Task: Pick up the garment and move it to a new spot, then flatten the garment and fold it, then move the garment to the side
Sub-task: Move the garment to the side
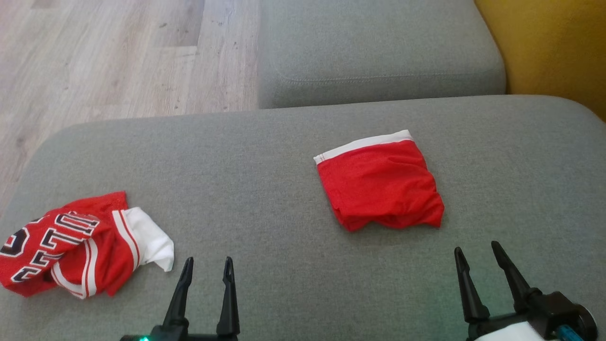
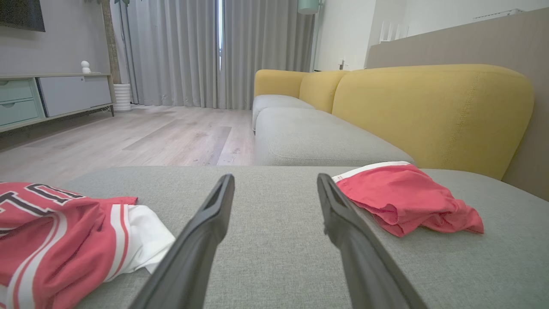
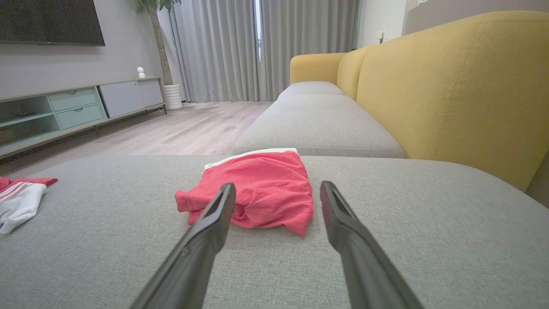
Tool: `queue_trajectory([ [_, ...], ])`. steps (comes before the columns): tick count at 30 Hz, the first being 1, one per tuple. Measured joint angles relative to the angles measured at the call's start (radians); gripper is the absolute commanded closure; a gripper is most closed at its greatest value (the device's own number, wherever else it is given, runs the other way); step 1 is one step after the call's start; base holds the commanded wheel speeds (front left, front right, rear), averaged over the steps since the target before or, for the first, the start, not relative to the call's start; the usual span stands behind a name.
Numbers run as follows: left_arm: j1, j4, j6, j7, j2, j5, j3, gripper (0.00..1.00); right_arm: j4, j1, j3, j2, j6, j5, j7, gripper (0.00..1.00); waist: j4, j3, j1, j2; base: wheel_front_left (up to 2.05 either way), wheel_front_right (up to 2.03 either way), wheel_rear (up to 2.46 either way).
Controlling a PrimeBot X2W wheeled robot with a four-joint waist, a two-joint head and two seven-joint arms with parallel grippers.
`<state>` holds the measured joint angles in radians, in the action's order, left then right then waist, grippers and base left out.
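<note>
A home living room: a grey-and-yellow sofa (image 3: 450,86), a wall television (image 3: 47,21) over a low drawer cabinet (image 3: 77,107), floor-length grey curtains (image 3: 223,47) and pale wood-plank flooring (image 3: 193,128).

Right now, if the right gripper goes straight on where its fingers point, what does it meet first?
The right gripper would probably meet the folded red shorts with a white waistband, on the grey sofa cushion, at their crumpled near edge; depth is unclear.
</note>
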<state>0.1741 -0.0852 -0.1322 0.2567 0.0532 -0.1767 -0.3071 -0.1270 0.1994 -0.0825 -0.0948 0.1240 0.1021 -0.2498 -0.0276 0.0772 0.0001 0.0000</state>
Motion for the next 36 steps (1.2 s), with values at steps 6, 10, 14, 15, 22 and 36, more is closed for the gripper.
queue_trajectory([
  [6, -0.001, 0.002, -0.002, 0.000, 0.000, 0.005, -0.014, 0.00, -0.009, -0.002, 0.007, -0.005, 0.000, -0.004, 0.000, 0.00, -0.008, -0.028, 0.0000, 0.0000, 0.00, 0.00, 0.00],
  [10, -0.003, 0.002, -0.009, 0.000, 0.000, 0.012, -0.017, 0.00, -0.022, -0.010, 0.002, -0.019, 0.000, 0.002, 0.000, 0.00, -0.012, -0.050, 0.0000, 0.0000, 0.00, 0.00, 0.00],
  [14, -0.007, 0.001, -0.010, 0.000, 0.000, 0.011, -0.024, 0.00, -0.054, -0.077, -0.017, -0.063, 0.000, 0.002, 0.000, 0.00, -0.016, -0.087, 0.0000, 0.0000, 0.00, 0.00, 0.00],
  [15, -0.011, 0.001, -0.010, 0.000, 0.000, 0.011, -0.028, 0.00, -0.064, -0.103, -0.023, -0.076, 0.000, 0.002, 0.000, 0.00, -0.017, -0.098, 0.0000, 0.0000, 0.00, 0.00, 0.00],
  [22, -0.108, 0.021, -0.020, 0.000, -0.001, 0.011, -0.051, 0.00, -0.121, -0.306, -0.041, -0.163, 0.000, 0.057, -0.001, 0.00, -0.027, -0.207, 0.0002, 0.0000, 0.00, 0.00, 0.00],
  [36, -0.309, 0.023, -0.023, 0.000, -0.003, 0.001, -0.097, 0.00, -0.281, -0.656, -0.185, -0.370, 0.000, 0.435, 0.230, 0.00, -0.079, -0.469, 0.0004, -0.0001, 0.00, 0.00, 0.00],
])
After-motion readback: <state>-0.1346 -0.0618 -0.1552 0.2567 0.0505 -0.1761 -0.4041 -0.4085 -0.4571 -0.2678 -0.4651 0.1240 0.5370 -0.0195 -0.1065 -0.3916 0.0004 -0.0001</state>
